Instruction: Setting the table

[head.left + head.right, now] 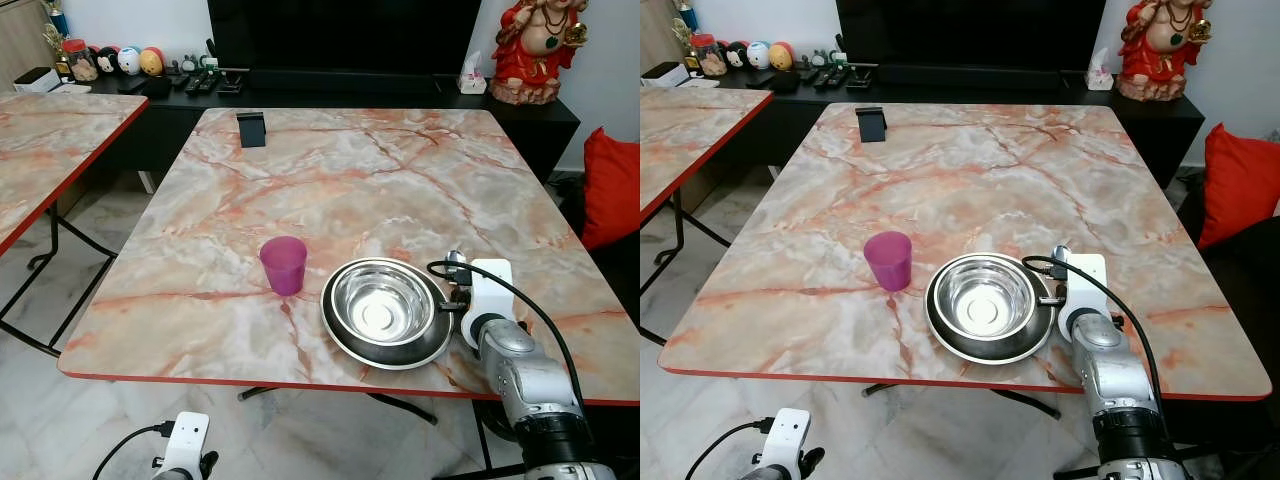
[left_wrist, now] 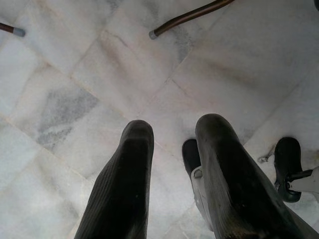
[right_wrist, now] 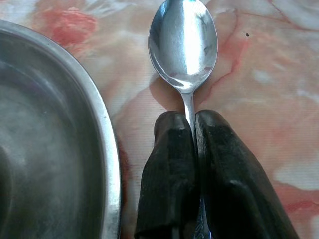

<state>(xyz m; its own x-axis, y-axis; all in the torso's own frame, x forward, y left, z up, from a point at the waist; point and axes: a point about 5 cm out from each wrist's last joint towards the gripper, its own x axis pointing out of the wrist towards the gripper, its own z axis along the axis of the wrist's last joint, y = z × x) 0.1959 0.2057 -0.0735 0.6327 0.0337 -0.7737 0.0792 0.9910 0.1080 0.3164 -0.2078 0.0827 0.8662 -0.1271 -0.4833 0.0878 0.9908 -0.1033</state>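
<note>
Spoon (image 3: 183, 47) was pinched by its handle between the right gripper (image 3: 192, 127)'s two black fingers, bowl end sticking out past the tips and facing up. It hovered low over the marble table (image 1: 400, 170), just beside the rim of the metal plate (image 3: 107, 149) on the robot's right side. Couldn't tell whether the spoon bowl was actually touching the tabletop or a hair above it.

From the head cams, a shiny steel bowl (image 1: 384, 302) sat nested in that darker plate near the front edge of the table, with a purple cup (image 1: 284, 264) standing upright just to the left of it. Left gripper (image 2: 172, 149) hung down by the floor tiles, fingers spread apart with nothing between them, idle.

My guess is the step was laying the spoon down alongside the plate. To do it well I'd lower until the handle lies flat on the marble, keep it parallel to the plate's edge and off the rim so it doesn't tip or clatter, then release gently and pull back along the handle line so the fingers don't drag it crooked.
</note>
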